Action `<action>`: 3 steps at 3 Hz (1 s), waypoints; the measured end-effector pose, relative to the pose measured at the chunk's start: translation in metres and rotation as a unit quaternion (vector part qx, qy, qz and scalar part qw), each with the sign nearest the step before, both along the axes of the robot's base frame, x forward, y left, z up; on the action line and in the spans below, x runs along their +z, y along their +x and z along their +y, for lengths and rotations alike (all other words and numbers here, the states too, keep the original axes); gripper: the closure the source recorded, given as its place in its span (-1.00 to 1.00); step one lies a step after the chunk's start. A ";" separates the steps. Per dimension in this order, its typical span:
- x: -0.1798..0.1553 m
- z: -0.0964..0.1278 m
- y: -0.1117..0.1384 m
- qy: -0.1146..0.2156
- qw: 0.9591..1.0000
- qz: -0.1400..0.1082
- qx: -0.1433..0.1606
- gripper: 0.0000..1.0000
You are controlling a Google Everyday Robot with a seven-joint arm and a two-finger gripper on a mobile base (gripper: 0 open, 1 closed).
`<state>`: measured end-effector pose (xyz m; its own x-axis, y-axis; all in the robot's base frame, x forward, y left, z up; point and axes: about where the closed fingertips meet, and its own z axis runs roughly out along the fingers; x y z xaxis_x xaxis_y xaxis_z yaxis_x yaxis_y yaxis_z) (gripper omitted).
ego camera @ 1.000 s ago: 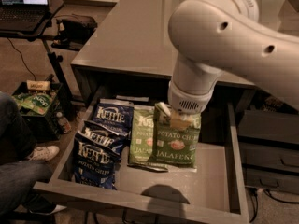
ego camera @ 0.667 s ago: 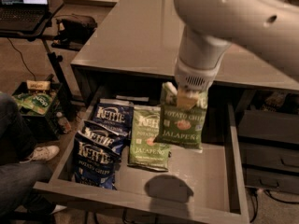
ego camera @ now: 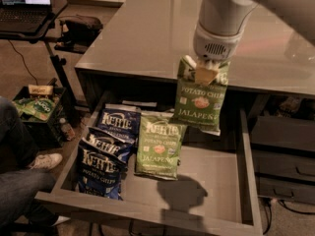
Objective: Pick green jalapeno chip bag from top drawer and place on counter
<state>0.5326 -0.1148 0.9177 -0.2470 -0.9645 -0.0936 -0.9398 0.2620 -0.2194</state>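
My gripper (ego camera: 206, 73) is shut on the top of a green jalapeno chip bag (ego camera: 199, 102), which hangs upright in the air above the open top drawer (ego camera: 197, 220), at the level of the counter's front edge. Its shadow falls on the drawer floor. A second green jalapeno chip bag (ego camera: 157, 144) lies in the drawer, beside the blue bags. The grey glossy counter (ego camera: 147, 33) stretches behind the drawer. The white arm comes down from the upper right.
Three dark blue Kettle bags (ego camera: 106, 161) lie at the drawer's left. Darker drawer fronts (ego camera: 285, 166) stack at the right. A laptop on a black stand (ego camera: 24, 9) is at the far left, with a crate of green bags (ego camera: 37, 107) and a person's leg (ego camera: 19, 191) below.
My gripper has risen out of the drawer with the green bag in it, lifting it from the drawer floor to the height of the counter edge.
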 end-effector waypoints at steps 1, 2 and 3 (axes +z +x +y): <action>-0.001 0.000 0.000 -0.001 1.000 0.001 0.000 1.00; 0.011 -0.005 0.007 0.000 1.000 -0.013 0.003 1.00; 0.022 -0.022 0.039 -0.012 1.000 -0.024 -0.010 1.00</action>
<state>0.5717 -0.1373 0.9394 -0.2618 -0.9616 -0.0822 -0.9228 0.2744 -0.2706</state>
